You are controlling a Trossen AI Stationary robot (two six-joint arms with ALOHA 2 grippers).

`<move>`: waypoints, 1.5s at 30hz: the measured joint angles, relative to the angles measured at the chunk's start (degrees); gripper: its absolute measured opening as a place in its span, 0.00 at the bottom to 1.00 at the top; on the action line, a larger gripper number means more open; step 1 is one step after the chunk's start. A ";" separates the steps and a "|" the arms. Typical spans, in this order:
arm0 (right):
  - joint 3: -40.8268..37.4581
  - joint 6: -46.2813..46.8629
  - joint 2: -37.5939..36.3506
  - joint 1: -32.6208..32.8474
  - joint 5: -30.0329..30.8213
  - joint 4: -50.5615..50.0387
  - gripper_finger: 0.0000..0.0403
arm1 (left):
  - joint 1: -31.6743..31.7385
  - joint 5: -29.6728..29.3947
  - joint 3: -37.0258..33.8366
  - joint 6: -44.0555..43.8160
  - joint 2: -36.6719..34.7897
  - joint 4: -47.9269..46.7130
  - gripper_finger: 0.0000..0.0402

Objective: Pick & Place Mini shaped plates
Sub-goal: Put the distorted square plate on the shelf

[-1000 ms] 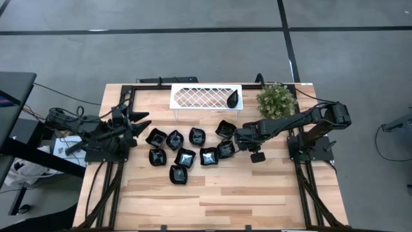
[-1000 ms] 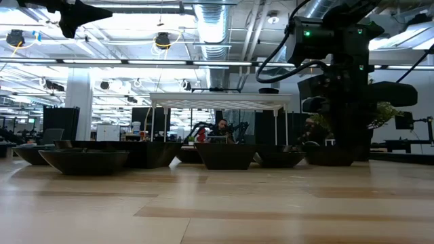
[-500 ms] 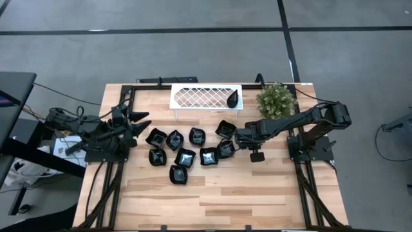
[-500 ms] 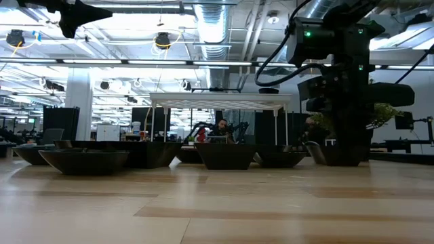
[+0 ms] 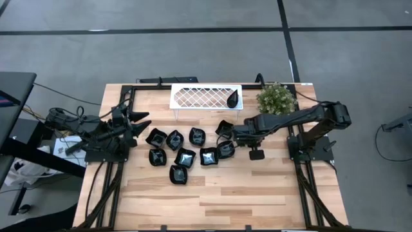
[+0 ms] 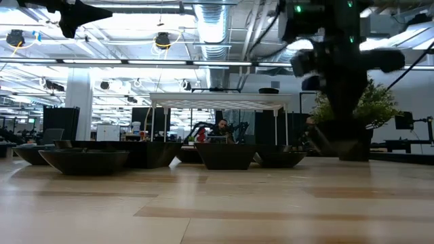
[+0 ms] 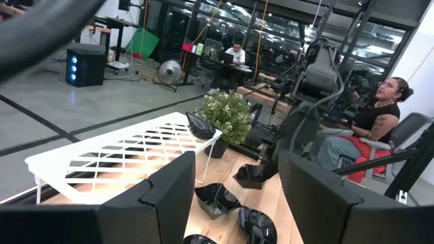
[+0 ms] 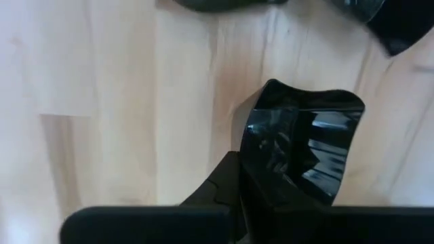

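Several glossy black mini plates (image 5: 185,157) sit clustered on the middle of the wooden table. One teardrop plate (image 5: 234,100) lies on the white lattice tray (image 5: 199,96). My right gripper (image 5: 235,135) hovers at the cluster's right end, shut on a squarish plate (image 8: 305,149). In the high view that plate shows just left of the gripper. My left gripper (image 5: 136,124) waits open at the table's left edge, its two fingers apart in the left wrist view (image 7: 234,196). My right gripper holds the squarish plate by the rim on one side (image 8: 268,179), coming from above. One dark finger (image 8: 227,186) shows against the plate's outer wall; the other is hidden by the plate. The plate appears lifted off the table, its hollow facing up.
A green plant in a dark pot (image 5: 275,100) stands just beyond the right arm, at the far right. Two plates (image 5: 225,128) (image 5: 225,149) lie close to the left of the right gripper. The near half of the table (image 5: 212,200) is bare wood.
My right gripper has risen from table height and shifted a little toward the far edge and the left. The plate that stood under it on the table in the low view is gone from there. The other plates and the left arm have kept still.
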 joint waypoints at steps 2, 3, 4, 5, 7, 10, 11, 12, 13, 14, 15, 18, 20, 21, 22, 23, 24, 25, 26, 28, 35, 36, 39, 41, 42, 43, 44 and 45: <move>2.29 0.00 0.00 0.73 -0.02 -2.17 0.00 | 0.01 0.00 0.00 0.00 0.00 -0.01 0.53; 3.46 0.00 0.00 1.13 -0.02 -3.34 0.00 | -0.02 0.01 0.00 0.00 0.00 0.00 0.53; 4.56 0.02 0.00 1.54 -0.02 -4.40 0.00 | 0.00 0.01 0.00 0.00 0.01 0.00 0.53; 5.68 0.03 0.00 1.96 -0.02 -5.64 0.00 | -0.01 0.00 0.00 0.00 0.00 0.00 0.53; 7.89 0.55 0.00 2.97 -0.07 -8.14 0.00 | 0.00 0.00 0.00 0.00 0.01 -0.01 0.53; 11.43 1.99 0.00 4.68 -0.41 -11.11 0.00 | 0.00 0.00 0.00 0.00 0.02 -0.02 0.53; 12.71 2.52 0.00 5.34 -0.61 -11.80 0.00 | -0.02 0.00 0.00 0.00 0.02 -0.01 0.53; 13.95 3.20 0.00 5.94 -1.13 -12.12 0.00 | 0.01 0.01 0.00 0.00 0.01 0.00 0.53; 15.26 3.88 0.00 6.52 -1.76 -12.09 0.00 | 0.00 0.01 0.00 0.00 0.02 -0.01 0.53; 16.59 4.56 0.00 7.12 -2.31 -12.01 0.00 | -0.01 0.00 0.00 0.00 0.01 -0.01 0.53; 17.91 5.10 0.00 7.70 -2.98 -11.74 0.00 | -0.02 0.00 0.00 0.00 0.00 0.00 0.53; 21.43 6.50 0.00 9.47 -3.15 -8.68 0.00 | -0.02 0.02 0.00 0.00 0.11 -0.02 0.53; 23.46 6.67 0.00 10.40 -3.13 -6.02 0.00 | -0.02 0.02 0.00 0.00 0.11 -0.02 0.53; 24.40 6.65 0.00 10.80 -3.13 -4.36 0.00 | -0.01 0.01 0.00 0.00 0.11 0.00 0.53; 25.17 6.64 0.00 11.09 -3.13 -2.59 0.00 | 0.00 0.01 0.00 0.00 0.11 0.00 0.53; 25.84 6.64 0.00 11.30 -3.12 -0.77 0.00 | -0.02 0.02 0.00 0.00 0.11 -0.02 0.53; 26.43 6.57 0.00 11.54 -3.11 0.85 0.00 | 0.00 0.00 0.00 0.00 0.11 -0.02 0.53; 27.06 6.27 0.00 11.54 -3.08 2.10 0.00 | -0.01 0.00 0.00 0.00 0.11 -0.02 0.53; 27.55 5.89 0.00 11.54 -3.01 3.34 0.00 | 0.01 0.00 0.00 0.00 0.11 -0.02 0.53; 28.34 5.57 0.00 11.54 -2.97 5.30 0.00 | -0.01 0.00 0.00 0.00 0.11 -0.02 0.53; 28.92 4.05 0.00 11.54 -2.97 7.51 0.00 | 0.00 0.01 0.00 0.00 0.11 -0.02 0.53; 28.92 3.39 0.00 11.54 -2.97 7.53 0.00 | -0.01 0.02 0.00 0.00 0.11 -0.02 0.53; 28.92 1.51 0.00 11.40 -2.64 8.65 0.00 | -0.02 0.02 0.00 0.00 0.11 -0.02 0.53; 28.92 0.40 0.00 11.32 -1.54 10.39 0.00 | 0.00 0.00 0.00 0.00 0.11 -0.02 0.53; 28.92 -0.79 0.00 11.30 -1.33 11.31 0.00 | -0.01 0.01 0.00 0.00 0.11 -0.02 0.53; 28.93 -2.50 0.00 11.30 -1.04 12.18 0.00 | 0.00 0.01 0.00 0.00 0.11 -0.02 0.53; 28.92 -4.43 0.00 11.32 -0.34 13.39 0.00 | 0.01 0.00 0.00 0.00 0.11 -0.02 0.53; 28.92 -6.53 0.00 11.31 0.62 14.98 0.00 | -0.01 0.01 0.00 0.00 0.11 -0.02 0.53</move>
